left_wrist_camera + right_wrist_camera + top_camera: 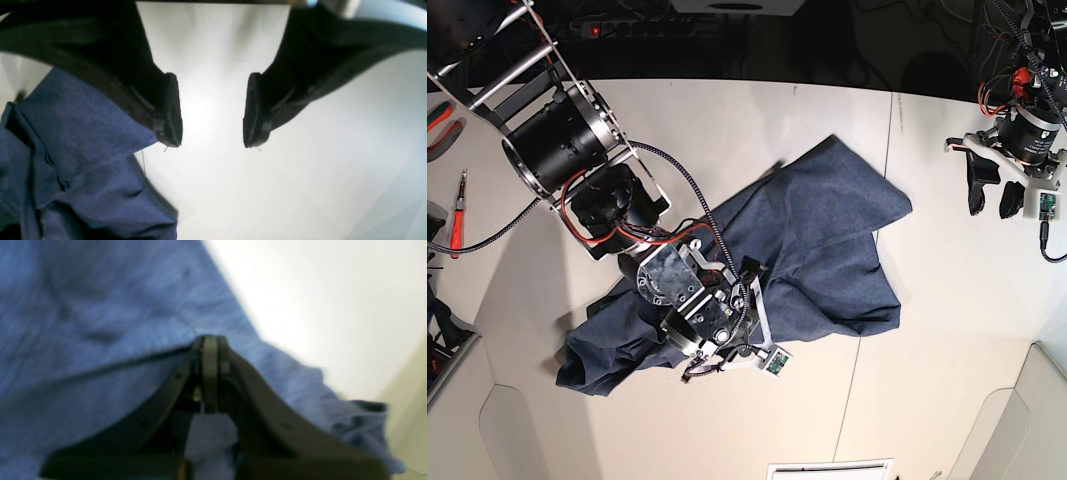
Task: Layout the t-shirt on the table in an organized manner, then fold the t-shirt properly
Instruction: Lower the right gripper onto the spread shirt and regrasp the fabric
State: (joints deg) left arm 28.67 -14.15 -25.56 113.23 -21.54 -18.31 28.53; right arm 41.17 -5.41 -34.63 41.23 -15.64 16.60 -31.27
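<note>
Beneath the right end effector [210, 343], the t-shirt [827, 240] is found bunched on the table [727, 110], and a fold of its blue cloth is seen pinched between the closed jaws in the right wrist view. From that end effector the greater part of the garment runs away toward the far side of the table, in a long diagonal heap; a smaller, darker clump lies on the other side of it, toward the near table edge. No lettering can be made out, and neither collar nor sleeves can be told apart with confidence.

The left end effector [212, 110] is held with its jaws wide apart and nothing between them. In the base view it hangs well apart from the shirt, over bare table near the far corner. In its own wrist view a large part of the cloth is seen, off to one side and below the black pads [170, 110].

The shirt is judged not yet laid out, so the spreading step is taken to be in hand. The coming move is thought to turn on the heap's long axis: the cloth pinched by the right end effector would need to be drawn away from the bulk, along that diagonal. The right arm is plainly the nearer, and a reach across open table would be required of the left before a second corner could be taken.
</note>
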